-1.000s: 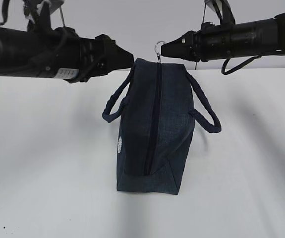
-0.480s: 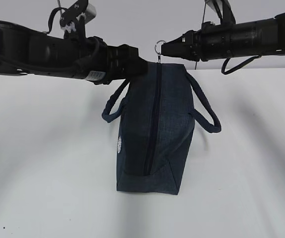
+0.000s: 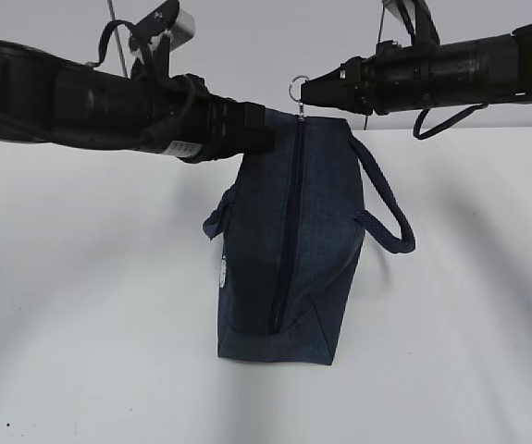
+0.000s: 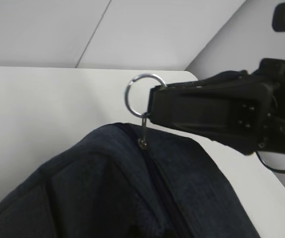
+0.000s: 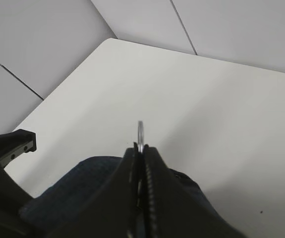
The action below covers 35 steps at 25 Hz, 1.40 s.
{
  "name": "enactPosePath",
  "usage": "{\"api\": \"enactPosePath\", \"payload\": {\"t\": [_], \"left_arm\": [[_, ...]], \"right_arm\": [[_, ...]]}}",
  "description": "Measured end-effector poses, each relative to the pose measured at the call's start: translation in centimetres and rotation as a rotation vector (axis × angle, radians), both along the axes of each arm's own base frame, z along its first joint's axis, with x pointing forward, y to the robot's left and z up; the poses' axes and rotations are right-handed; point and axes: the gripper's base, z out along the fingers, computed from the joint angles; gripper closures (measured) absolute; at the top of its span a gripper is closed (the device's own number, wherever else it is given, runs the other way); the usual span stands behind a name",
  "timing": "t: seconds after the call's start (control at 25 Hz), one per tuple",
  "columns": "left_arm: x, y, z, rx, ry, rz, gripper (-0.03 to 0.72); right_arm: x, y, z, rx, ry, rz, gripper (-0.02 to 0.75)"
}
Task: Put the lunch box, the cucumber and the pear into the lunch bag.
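1. The lunch bag (image 3: 289, 250) stands on end on the white table (image 3: 80, 324), zipper seam (image 3: 287, 231) running top to bottom and facing the exterior camera.
2. Right gripper (image 3: 304, 93) comes in from the right, jaws pressed together on the ring pull (image 3: 296, 88) at the very top of the seam; the right wrist view shows the ring edge-on between the tips.
3. Left gripper (image 3: 264, 129) is at the bag's upper left corner, tips against the fabric. Whether its jaws have fabric between them, I cannot tell.
4. The zipper's long axis drops straight down from the right gripper, so that arm is the one placed to pull.
5. Lunch box, cucumber and pear are not in view.
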Motion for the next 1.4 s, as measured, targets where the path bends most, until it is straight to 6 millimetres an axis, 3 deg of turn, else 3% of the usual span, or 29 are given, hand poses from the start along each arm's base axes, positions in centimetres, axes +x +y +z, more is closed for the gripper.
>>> {"api": "enactPosePath", "payload": {"t": [0.4,1.04,1.4], "left_arm": [[-0.6,-0.3,0.2,0.003,-0.013,-0.087,0.671],[-2.7,0.4,4.7,0.006,-0.158,-0.166,0.673],[-3.2,0.5,5.4,0.000,-0.173,-0.182,0.673]], "right_arm": [[0.3,-2.1,-0.1,-0.005,0.003,-0.040,0.732],[0.4,-3.0,-0.1,-0.040,-0.005,-0.025,0.732],[1.1,-3.1,-3.0,-0.043,0.058,-0.032,0.732]]}}
